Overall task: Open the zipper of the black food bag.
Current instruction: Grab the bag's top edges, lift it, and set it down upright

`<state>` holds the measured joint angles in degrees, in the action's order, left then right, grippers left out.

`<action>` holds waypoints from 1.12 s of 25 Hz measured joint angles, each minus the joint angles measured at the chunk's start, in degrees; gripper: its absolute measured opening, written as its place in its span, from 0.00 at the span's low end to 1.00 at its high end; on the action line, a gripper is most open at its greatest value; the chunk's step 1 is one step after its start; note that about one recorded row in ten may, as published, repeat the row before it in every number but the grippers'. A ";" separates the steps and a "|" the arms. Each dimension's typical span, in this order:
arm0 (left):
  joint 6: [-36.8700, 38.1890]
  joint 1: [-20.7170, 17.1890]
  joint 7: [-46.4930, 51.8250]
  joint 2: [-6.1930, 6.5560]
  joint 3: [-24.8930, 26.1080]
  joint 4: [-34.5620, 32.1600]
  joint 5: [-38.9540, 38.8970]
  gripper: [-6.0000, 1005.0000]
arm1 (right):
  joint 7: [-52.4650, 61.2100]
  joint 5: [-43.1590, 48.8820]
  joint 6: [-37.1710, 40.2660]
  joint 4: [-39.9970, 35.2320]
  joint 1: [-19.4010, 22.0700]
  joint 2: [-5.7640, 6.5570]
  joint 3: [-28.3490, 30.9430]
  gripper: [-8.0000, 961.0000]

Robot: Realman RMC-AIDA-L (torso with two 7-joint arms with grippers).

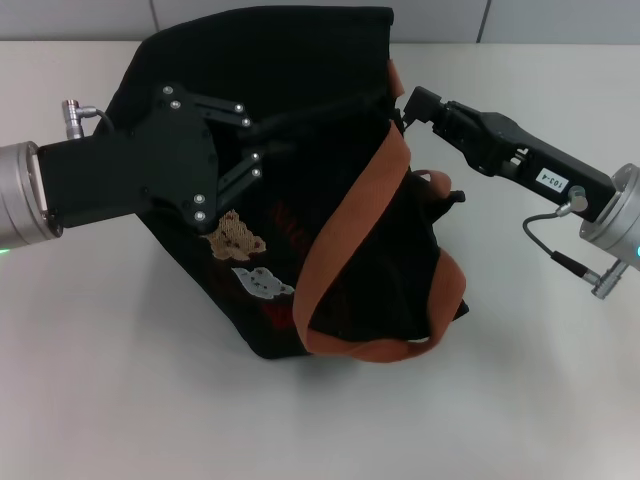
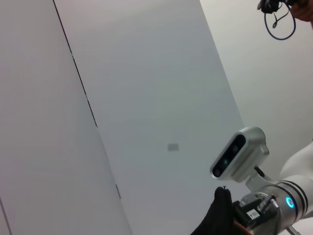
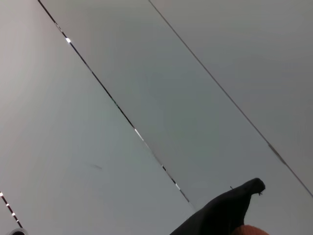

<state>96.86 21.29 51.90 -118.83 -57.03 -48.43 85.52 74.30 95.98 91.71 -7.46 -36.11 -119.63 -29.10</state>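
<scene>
The right gripper point(image 1: 408, 112) has its tip pushed up against the top edge of the black food bag point(image 1: 300, 200), right by one end of the zipper point(image 1: 385, 105). The tip is right at the dark cloth, and it is shut, most likely pinching something thin. I cannot see the little metal pull at all. My guess is that this gripper is there to catch the pull and slide it along the top of the bag.

The left gripper point(image 1: 262, 138) lies over the other side of the bag, up near the top. Its thin black arms reach into the black cloth, and I cannot tell if it has a hold on anything. It looks like its job is to keep the bag from sliding while the other gripper pulls.

The bag sits in the middle of the white table point(image 1: 120, 400). It leans over, with its top pointing away from the robot. Two bear patches point(image 1: 250, 260) show on the side that faces the camera.

The orange strap point(image 1: 350, 220) runs across the bag, from near the right gripper down to the front. Another loop of strap point(image 1: 450, 290) sticks out at the side. The strap is close to the zipper end and could get in the way of the pull.

The two wrist views show mostly pale wall panels, with just a small bit of black cloth at the edge.
</scene>
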 joint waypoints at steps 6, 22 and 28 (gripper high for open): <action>0.06 -0.58 -0.03 0.05 0.06 0.00 -0.97 0.10 | -0.04 -0.04 -0.14 0.02 0.48 0.02 -0.33 0.01; 0.50 -2.25 -0.05 0.28 0.40 0.00 -4.16 0.10 | -0.94 0.28 -1.66 0.80 1.36 -0.07 -0.69 0.01; 1.59 -2.63 -0.05 0.29 0.63 0.00 -4.57 0.10 | -1.45 0.31 -1.97 0.90 1.81 -0.07 -0.70 0.01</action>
<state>98.46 18.66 51.85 -118.54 -56.40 -48.43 80.95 72.86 96.29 89.74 -6.56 -34.30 -119.70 -29.80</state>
